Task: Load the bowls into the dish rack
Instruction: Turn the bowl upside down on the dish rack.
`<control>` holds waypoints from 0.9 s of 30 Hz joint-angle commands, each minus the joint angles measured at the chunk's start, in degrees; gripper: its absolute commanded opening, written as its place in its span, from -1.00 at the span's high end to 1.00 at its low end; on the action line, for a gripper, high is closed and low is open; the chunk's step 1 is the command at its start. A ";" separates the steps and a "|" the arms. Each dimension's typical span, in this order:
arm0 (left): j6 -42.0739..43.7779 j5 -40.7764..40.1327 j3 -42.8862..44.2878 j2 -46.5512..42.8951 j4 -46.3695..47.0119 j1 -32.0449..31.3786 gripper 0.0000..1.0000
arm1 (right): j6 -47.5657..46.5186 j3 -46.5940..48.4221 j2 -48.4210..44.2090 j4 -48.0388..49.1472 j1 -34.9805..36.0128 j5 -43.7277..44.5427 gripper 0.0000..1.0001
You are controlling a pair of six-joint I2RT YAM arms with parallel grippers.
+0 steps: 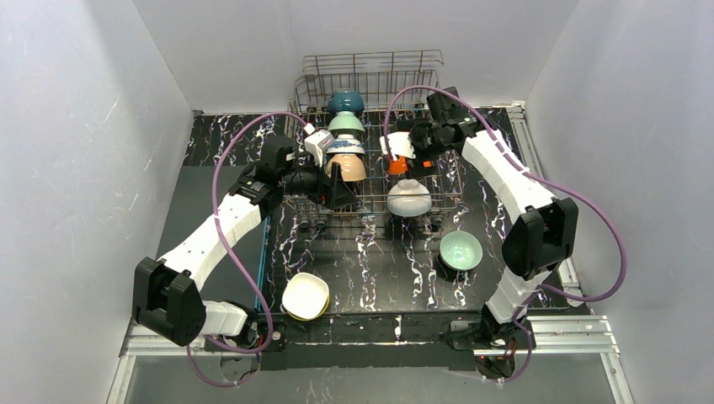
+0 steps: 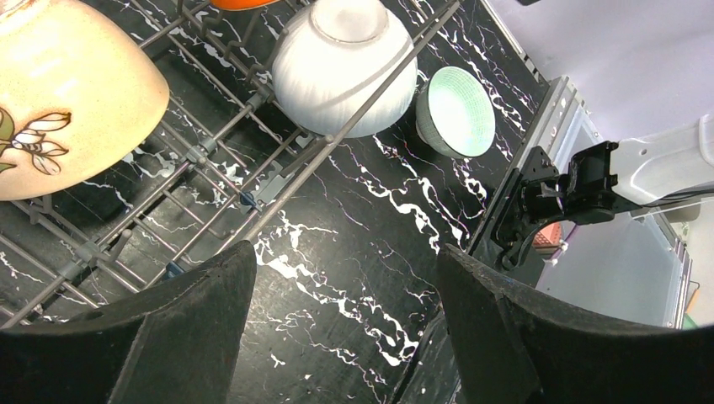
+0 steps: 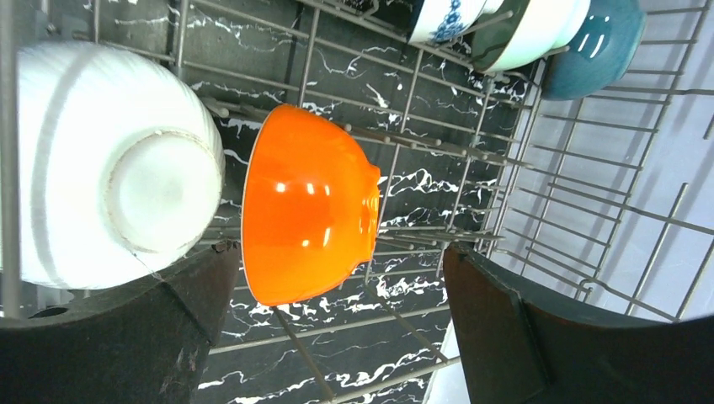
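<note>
1. Left gripper [image 2: 345, 257], black two-finger tool: fingers spread wide, nothing between them. It hangs over the near edge of the large grey wire dish rack [image 2: 210, 143].
2. Right gripper [image 3: 337, 252], same make: fingers fully apart, clamped on nothing. It is poised inside the rack.
3. Glossy orange round bowl [image 3: 307, 206]: in the rack, directly beyond the gap of the right gripper and nearer its left finger. It stands on edge among the tines. No finger visibly touches it.
4. White ribbed round bowl [image 3: 109, 168]: in the rack, just beside the orange bowl on the right gripper's left-finger side, foot ring turned to the camera. From the left gripper it lies ahead, just inside the rack's edge wire.
5. Tan speckled bowl with a leaf motif [image 2: 67, 93]: in the rack, ahead of the left gripper, outside its left finger.
6. Row of three bowls on edge, far beyond the right gripper's right finger: blue-patterned white bowl [image 3: 442, 17], green-and-white bowl [image 3: 526, 34], teal-blue bowl [image 3: 602, 42].
7. Mint-green bowl [image 2: 457, 111]: upright on the black marble-patterned table [image 2: 354, 210], outside the rack, ahead of the left gripper's right finger.
8. Yellow-green bowl with white inside [image 1: 305, 295]: on the table, well behind both grippers, upright.
</note>
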 commanded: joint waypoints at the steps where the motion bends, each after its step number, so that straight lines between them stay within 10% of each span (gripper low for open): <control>1: 1.05 0.06 0.29 -2.36 -1.08 0.40 -0.52 | 3.79 0.59 -3.27 1.08 0.16 -4.86 -0.97; 12: 0.64 0.10 5.23 1.26 -1.67 0.36 -0.52 | 58.54 -5.79 -6.32 30.23 0.15 10.19 -0.97; 22: -0.61 -0.27 7.00 3.41 -1.92 0.41 -0.51 | 86.86 -1.90 -3.52 15.48 -1.72 20.41 -0.97; 27: -1.45 -0.32 6.29 2.97 -1.81 0.39 -0.51 | 94.73 -3.64 -2.12 13.47 -7.35 7.86 -0.97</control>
